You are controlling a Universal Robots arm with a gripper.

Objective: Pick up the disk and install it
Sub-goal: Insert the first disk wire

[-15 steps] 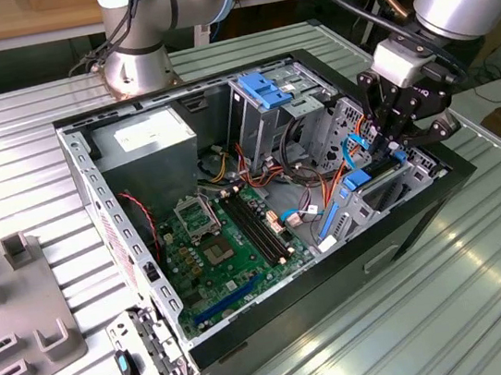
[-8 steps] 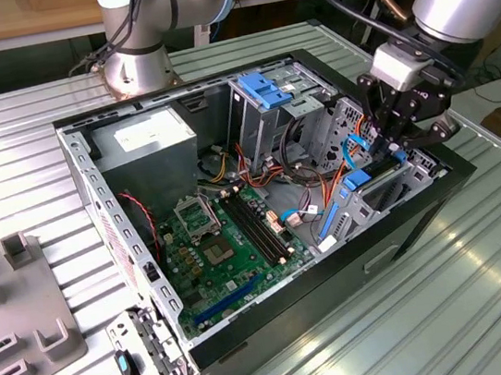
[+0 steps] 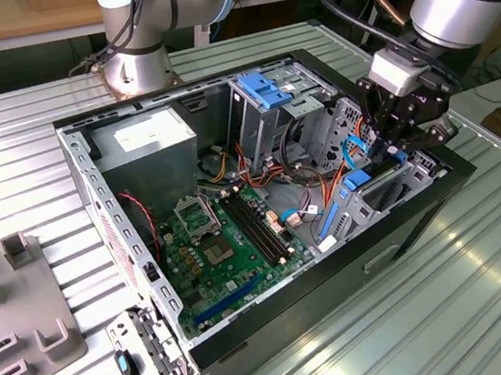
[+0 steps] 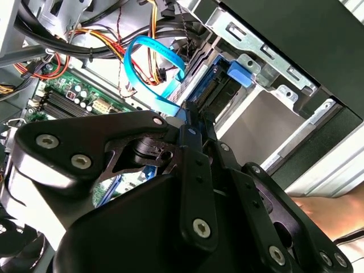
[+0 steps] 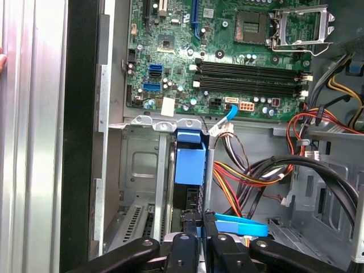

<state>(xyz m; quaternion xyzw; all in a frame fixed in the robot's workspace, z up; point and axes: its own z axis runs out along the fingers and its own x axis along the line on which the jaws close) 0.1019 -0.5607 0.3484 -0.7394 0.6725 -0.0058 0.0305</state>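
Observation:
The disk, a dark body in bright blue rails, stands on edge in the drive bay at the front corner of the open computer case. It also shows in the exterior view and the second wrist view. My gripper is right at the disk's outer end, its two narrow black fingers drawn close together and pinching that end. In the exterior view the gripper hangs over the bay at the case's right side. In the second wrist view the fingertips meet the disk's edge.
A light blue flat cable loops beside the bay, with orange, yellow and black wire bundles close by. The green motherboard lies on the case floor. A person's hand rests outside the case. A grey fixture sits at the exterior view's left.

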